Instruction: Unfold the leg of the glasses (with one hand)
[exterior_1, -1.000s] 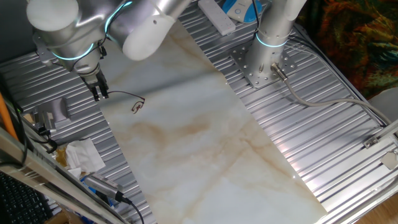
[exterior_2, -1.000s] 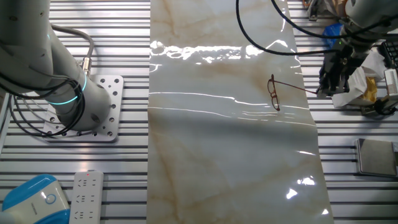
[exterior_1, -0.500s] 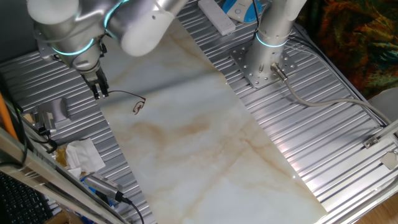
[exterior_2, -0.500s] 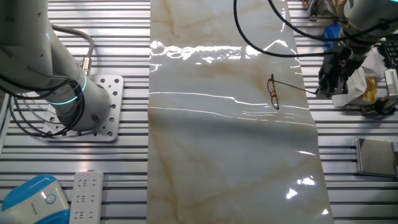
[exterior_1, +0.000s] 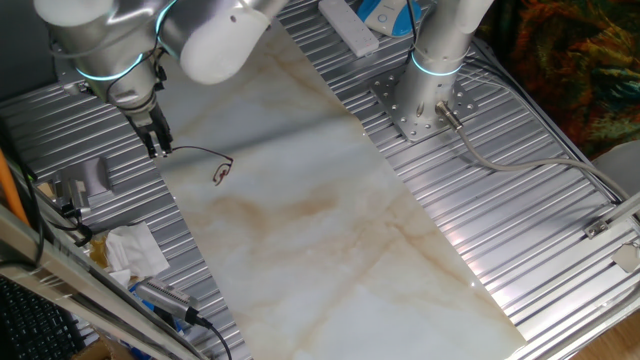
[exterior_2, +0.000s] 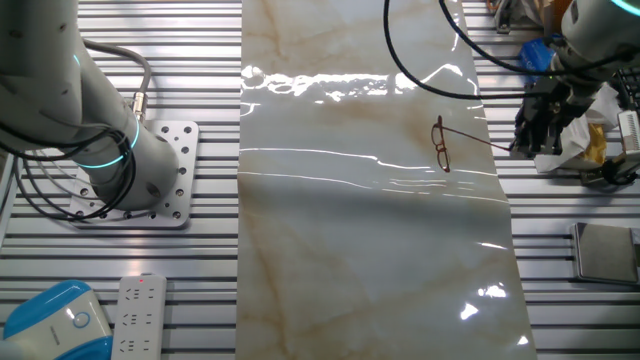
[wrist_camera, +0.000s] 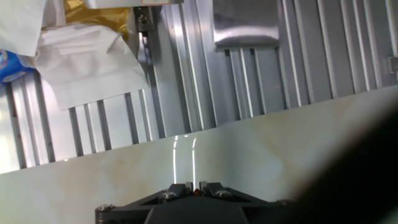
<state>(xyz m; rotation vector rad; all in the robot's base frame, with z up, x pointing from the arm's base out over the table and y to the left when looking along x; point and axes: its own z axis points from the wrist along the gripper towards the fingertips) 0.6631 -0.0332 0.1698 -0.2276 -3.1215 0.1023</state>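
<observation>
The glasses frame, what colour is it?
The glasses have a thin dark reddish-brown wire frame, clearest in the other fixed view, against the pale marbled tabletop.

Two high fixed views from opposite sides sharing the marble table (exterior_1: 330, 220), close downward hand view

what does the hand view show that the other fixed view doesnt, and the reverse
Only the hand view shows the fingertips pressed together from close up, with a metal plate beyond them. Only the other fixed view shows the glasses whole, one leg stretched toward the gripper, plus the arm base and a power strip. Both show the marble sheet, the slatted table and the crumpled white paper.
</observation>
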